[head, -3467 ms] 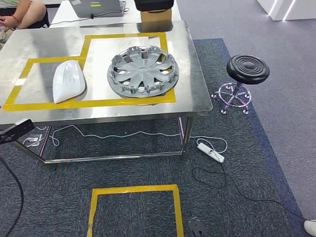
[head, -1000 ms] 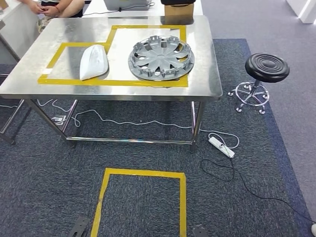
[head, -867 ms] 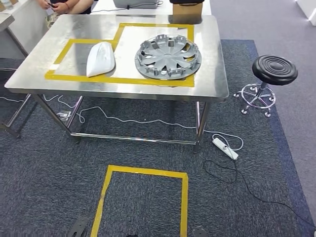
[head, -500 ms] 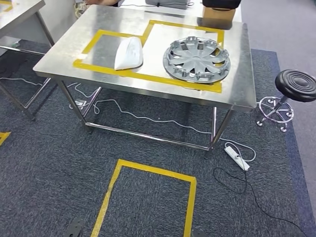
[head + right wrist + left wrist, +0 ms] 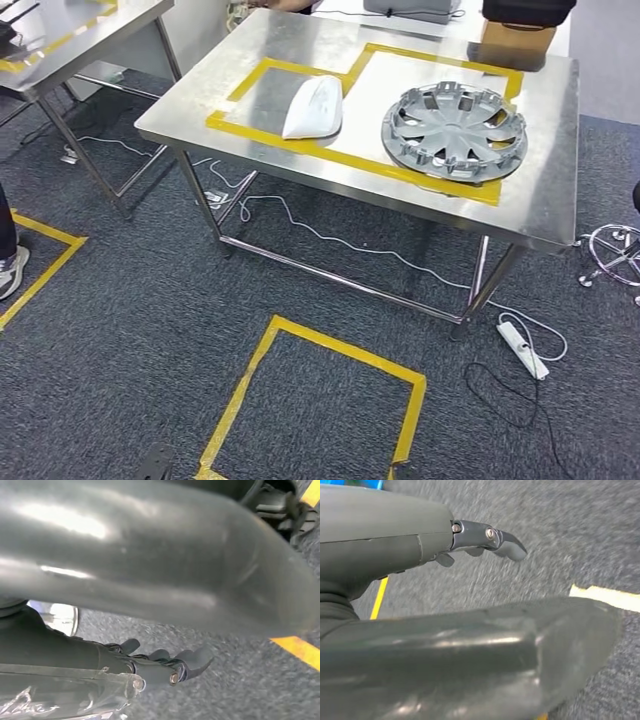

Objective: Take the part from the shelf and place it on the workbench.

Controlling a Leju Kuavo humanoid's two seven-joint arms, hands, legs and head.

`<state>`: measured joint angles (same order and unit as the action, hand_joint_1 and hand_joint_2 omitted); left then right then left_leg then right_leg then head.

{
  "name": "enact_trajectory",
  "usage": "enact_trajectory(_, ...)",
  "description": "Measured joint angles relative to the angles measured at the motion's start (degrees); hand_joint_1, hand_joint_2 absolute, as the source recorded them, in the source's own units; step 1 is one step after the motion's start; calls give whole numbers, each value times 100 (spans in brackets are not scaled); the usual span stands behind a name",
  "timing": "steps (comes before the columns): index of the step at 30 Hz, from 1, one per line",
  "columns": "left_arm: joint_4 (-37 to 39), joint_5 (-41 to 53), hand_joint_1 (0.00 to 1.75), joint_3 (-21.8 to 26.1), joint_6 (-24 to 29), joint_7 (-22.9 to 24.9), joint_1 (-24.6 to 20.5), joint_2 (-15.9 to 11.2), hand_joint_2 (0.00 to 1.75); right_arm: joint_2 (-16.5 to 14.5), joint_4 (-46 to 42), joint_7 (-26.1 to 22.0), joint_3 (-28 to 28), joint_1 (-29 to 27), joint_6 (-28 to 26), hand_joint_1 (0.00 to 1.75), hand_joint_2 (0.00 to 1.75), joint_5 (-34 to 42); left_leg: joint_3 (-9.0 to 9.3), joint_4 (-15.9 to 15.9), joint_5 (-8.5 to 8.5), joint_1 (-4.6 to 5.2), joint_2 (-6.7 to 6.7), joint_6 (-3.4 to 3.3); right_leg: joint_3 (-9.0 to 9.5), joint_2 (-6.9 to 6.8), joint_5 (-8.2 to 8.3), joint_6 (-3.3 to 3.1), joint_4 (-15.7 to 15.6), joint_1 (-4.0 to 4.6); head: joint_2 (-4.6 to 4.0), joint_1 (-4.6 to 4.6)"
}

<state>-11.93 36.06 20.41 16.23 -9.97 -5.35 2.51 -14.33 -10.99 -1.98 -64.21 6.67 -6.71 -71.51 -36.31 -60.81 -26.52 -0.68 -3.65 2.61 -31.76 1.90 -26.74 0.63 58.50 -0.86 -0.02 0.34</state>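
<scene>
You see a shiny metal workbench [image 5: 543, 160], a smooth glossy white part [image 5: 313, 107], a grey plastic wheel cover [image 5: 454, 130] and rough dark carpet [image 5: 136, 340]

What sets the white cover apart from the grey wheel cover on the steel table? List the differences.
The white cover is smooth, plain and domed; the grey wheel cover is round, flat and spoked with cut-outs. The white cover is the smaller of the two. It lies in the smaller taped box, the wheel cover in the larger one beside it. Both rest on the steel table inside the yellow tape.
</scene>
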Motion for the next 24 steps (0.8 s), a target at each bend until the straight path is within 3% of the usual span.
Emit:
enact_trajectory(2, 0, -54, 0, 43, -109, -2, -11, 13, 0, 1, 0, 11, 0, -17, -2, 0, 0, -14, -366, -762, -379, 8, 241, 32, -8, -170, -4, -29, -3, 18, 0, -33)
enact_trajectory(4, 0, -80, 0, 83, -190, -5, 6, 17, 0, 3, 0, 28, 0, -36, -7, 0, 0, -32, -563, -1211, -494, 6, 293, 46, -14, -339, -9, -33, -3, 26, 0, -34)
enact_trajectory(5, 0, -78, 0, 109, -223, -7, 21, 17, 0, 3, 0, 33, 0, -38, -9, 0, 0, -42, -500, -1119, -392, 6, 308, 45, -12, -412, -12, -30, -2, 26, 0, -35)
enact_trajectory(6, 0, -72, 0, 132, -248, -4, 33, 16, 0, 4, 0, 34, 0, -35, -13, 0, 0, -52, -330, -826, -219, 6, 350, 41, -5, -479, -17, -22, -2, 24, 0, -35)
enact_trajectory(8, 0, -28, 0, 162, -290, 9, 31, 20, 0, 7, -2, 33, 0, -25, -23, 0, 0, -65, 111, -52, 79, 18, 573, 18, 11, -595, -45, 25, 9, 49, 0, -47)
enact_trajectory(10, 0, 60, 0, 166, -323, 38, 25, 34, 0, 15, -4, 25, 0, -16, -34, 0, 0, -75, 319, 351, 154, 37, 700, -40, 31, -695, -72, 92, 7, 91, 0, -42)
enact_trajectory(12, 1, 155, 0, 166, -347, 92, 50, 42, 0, 22, -4, 2, 1, -4, -49, 0, 0, -81, 312, 390, 152, 46, 596, -119, 68, -787, -83, 153, -20, 95, 0, -22)
enact_trajectory(13, 1, 190, 0, 164, -352, 129, 67, 47, 0, 24, -4, -15, 2, 5, -58, 0, 0, -80, 312, 397, 161, 41, 545, -152, 70, -744, -118, 185, 2, 83, 0, -14)
enact_trajectory(15, 2, 247, 0, 160, -364, 210, 74, 52, 0, 29, -4, -59, 2, 14, -76, 0, 0, -78, 313, 411, 186, 22, 438, -221, -68, -501, -347, 233, 338, 60, 0, 4)
enact_trajectory(17, 2, 297, 0, 151, -385, 285, 59, 66, 0, 43, -4, -102, 2, 2, -96, 0, 0, -74, 303, 410, 194, 24, 313, -265, -436, -261, -729, 246, 1130, 57, 0, 24)
enact_trajectory(18, 2, 317, 0, 148, -393, 321, 55, 78, 0, 55, -4, -119, 2, -6, -109, 0, 0, -72, 300, 409, 195, 29, 243, -276, -617, -223, -853, 244, 1490, 62, 0, 28)
enact_trajectory(19, 2, 326, 0, 146, -398, 351, 59, 91, 0, 68, -5, -133, 1, -9, -121, 0, 0, -70, 301, 408, 195, 33, 167, -278, -729, -206, -871, 237, 1680, 66, 1, 30)
enact_trajectory(20, 2, 331, 0, 146, -400, 375, 65, 104, 0, 81, -5, -145, 0, -8, -133, 0, 0, -69, 306, 407, 196, 34, 95, -278, -728, -198, -767, 225, 1630, 69, 1, 30)
enact_trajectory(21, 2, 332, 0, 146, -399, 394, 69, 116, 0, 95, -6, -154, 0, -2, -147, 0, 0, -70, 314, 406, 197, 33, 17, -275, -608, -170, -560, 208, 1339, 68, 1, 31)
enact_trajectory(22, 2, 332, 0, 146, -398, 404, 71, 129, 0, 107, -7, -161, 1, 6, -160, 0, 0, -73, 322, 405, 198, 30, -59, -268, -421, -78, -326, 192, 919, 59, 1, 31)
enact_trajectory(24, 2, 330, 0, 146, -403, 421, 59, 152, 0, 127, -7, -170, 3, 18, -183, 0, 0, -78, 308, 390, 203, 35, -195, -223, -99, 203, -55, 176, 205, 23, 0, 28)
